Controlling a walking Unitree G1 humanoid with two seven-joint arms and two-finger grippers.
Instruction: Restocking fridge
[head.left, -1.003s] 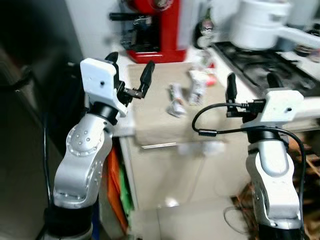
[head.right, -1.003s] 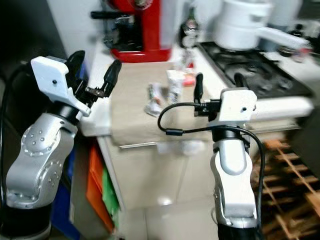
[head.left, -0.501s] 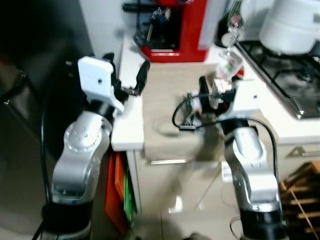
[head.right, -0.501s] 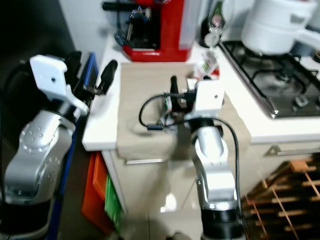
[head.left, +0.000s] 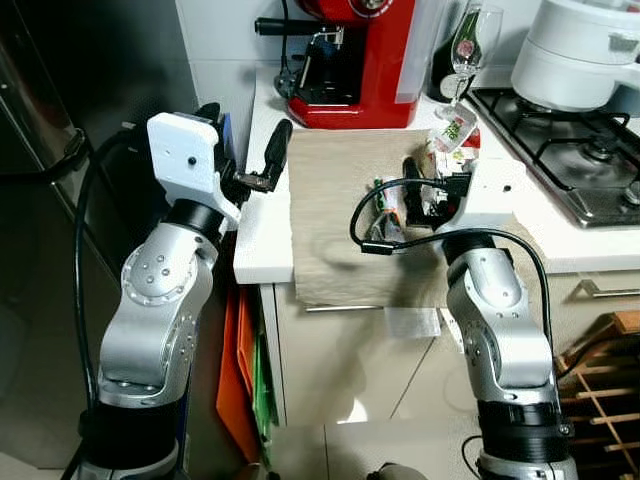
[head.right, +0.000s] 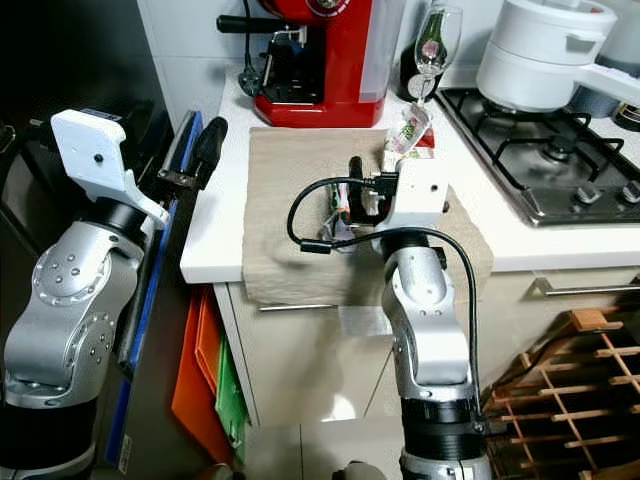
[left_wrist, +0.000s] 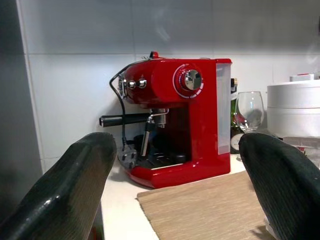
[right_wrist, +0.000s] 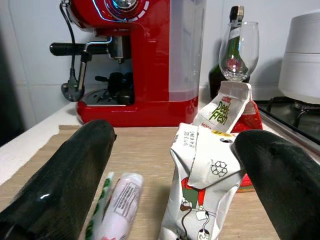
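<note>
Right wrist view: right hand (right_wrist: 170, 165) spread wide, empty, low over woven beige mat (right_wrist: 145, 150) on white table (head.left: 262, 230). Between its fingers: 1 crumpled white carton (right_wrist: 197, 190), 1 soft plastic-wrapped tube (right_wrist: 122, 200); 2nd carton (right_wrist: 225, 107) behind. Left hand (head.left: 240, 150) released, near table's edge. Glossy red coffee machine (head.left: 365, 60), 1 wine glass (head.left: 472, 40), white pot (head.left: 585, 50).
</note>
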